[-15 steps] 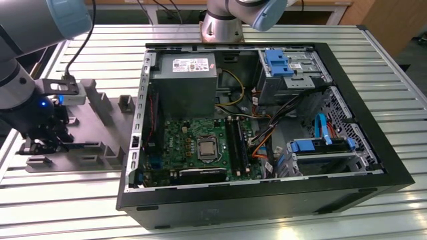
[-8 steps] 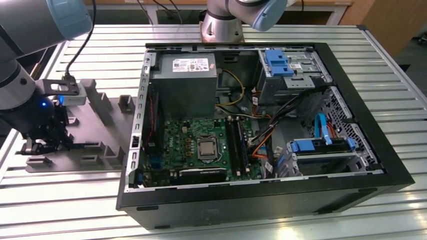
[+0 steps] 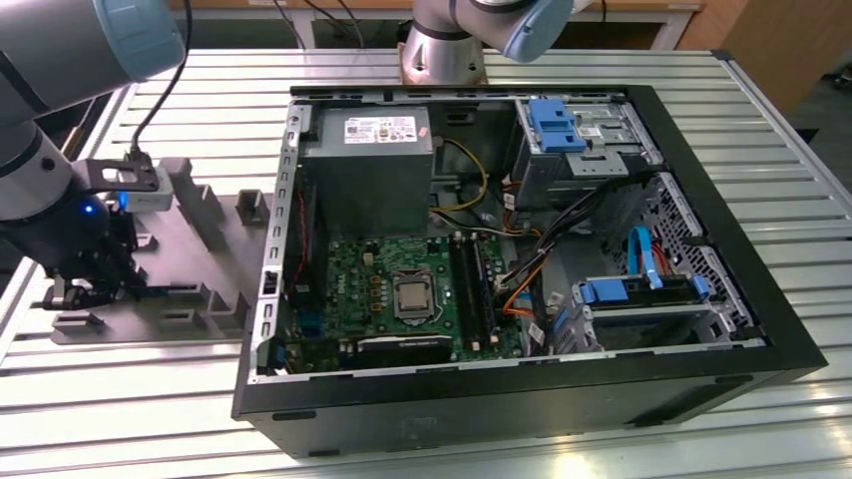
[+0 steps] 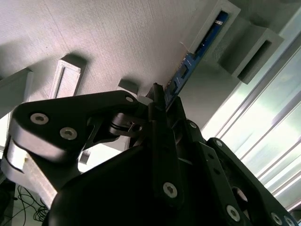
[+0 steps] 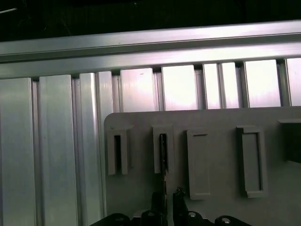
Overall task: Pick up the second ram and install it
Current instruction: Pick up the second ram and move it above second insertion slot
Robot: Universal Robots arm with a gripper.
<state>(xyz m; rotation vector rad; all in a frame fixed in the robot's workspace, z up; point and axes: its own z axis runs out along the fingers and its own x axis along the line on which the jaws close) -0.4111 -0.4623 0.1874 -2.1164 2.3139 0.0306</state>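
Observation:
The second ram (image 4: pixel 197 52) is a narrow blue circuit-board stick standing on edge, its far end in a slot of the grey fixture plate (image 4: pixel 103 42). In the first wrist view the second ram (image 5: pixel 162 155) shows edge-on in one of the plate's raised slots. My gripper (image 4: pixel 162 94) has its two black fingers slightly apart, one on each side of the stick's near end. In the exterior view my gripper (image 3: pixel 87 292) hangs low over the fixture plate (image 3: pixel 200 259), at that view's left, outside the computer case. The black memory slots (image 3: pixel 469 284) lie on the green motherboard inside the case.
The open black computer case (image 3: pixel 533 399) lies on a slatted aluminium table (image 3: pixel 160 399). Inside are a grey power supply (image 3: pixel 366 170), blue drive brackets (image 3: pixel 553 125), loose cables and a silver processor in its socket (image 3: pixel 413 297). The fixture plate carries several raised grey holders (image 5: pixel 251 160).

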